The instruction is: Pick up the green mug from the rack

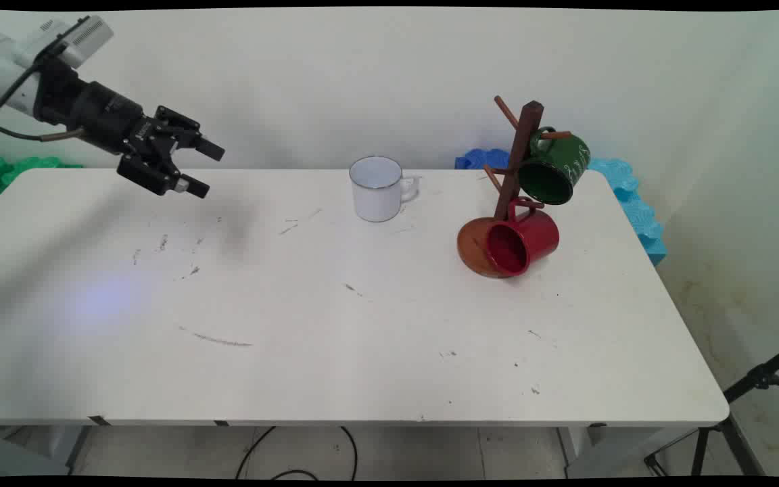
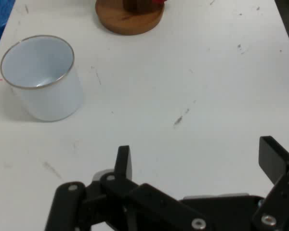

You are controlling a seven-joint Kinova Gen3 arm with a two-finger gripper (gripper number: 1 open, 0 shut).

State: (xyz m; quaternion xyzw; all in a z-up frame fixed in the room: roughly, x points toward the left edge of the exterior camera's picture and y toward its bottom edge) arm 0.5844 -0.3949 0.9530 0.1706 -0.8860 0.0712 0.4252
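Scuffed and bare along its near edge, the white table (image 1: pixel 335 352) carries everything toward its far side. Your gripper (image 1: pixel 204 169) hangs above the table's far left, well apart from all of it, jaws spread wide with nothing between them; the hand view shows the two fingers (image 2: pixel 123 162) far apart over bare tabletop.

Nearest to the gripper is the white enamel mug (image 1: pixel 377 189), upright near the far edge, mouth up, its handle turned away from your arm toward the mug tree. In the hand view the mug (image 2: pixel 42 79) sits off to the upper left, so you are not lined up on it.

Further right stands the wooden mug tree (image 1: pixel 515 162) on its round base (image 2: pixel 130 17). A green mug (image 1: pixel 555 168) hangs from an upper peg, and a red mug (image 1: pixel 521 241) hangs low, resting against the base.

If you close in on the white mug, I judge you do best to centre it between the fingers first and keep clear of the tree.
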